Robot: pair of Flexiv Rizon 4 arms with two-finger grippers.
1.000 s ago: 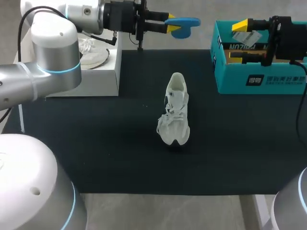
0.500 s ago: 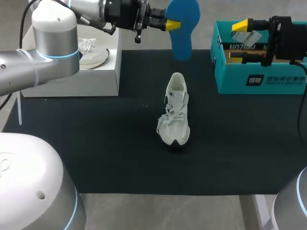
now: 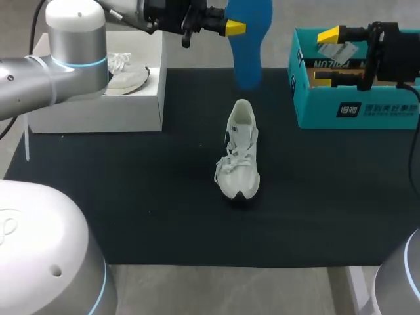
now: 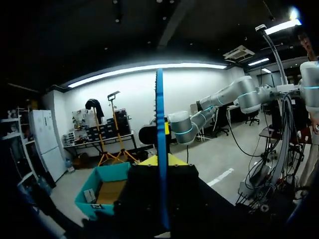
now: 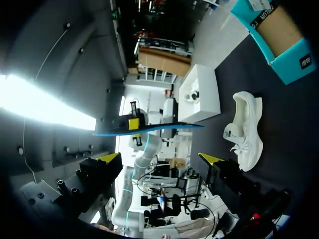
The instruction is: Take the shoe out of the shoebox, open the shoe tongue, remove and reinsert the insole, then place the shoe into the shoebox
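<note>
Our left fingers (image 3: 234,27) clamp the blue insole (image 3: 248,46), held aloft beyond the white sneaker (image 3: 240,154); our right fingers (image 3: 329,34) stand apart.

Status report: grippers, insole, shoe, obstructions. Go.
Left gripper shut on blue insole, hanging over mat's far edge. Right gripper open, empty, over teal shoebox. White shoe upright mid-mat, out of box. Nothing seen between insole and shoe.

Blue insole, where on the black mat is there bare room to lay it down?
The black mat is bare left of the white lace-up shoe, before the white box; right of it, before the teal cardboard shoebox; and along the near edge. Crowded: the back middle, where the left end effector holds the blue insole.
</note>
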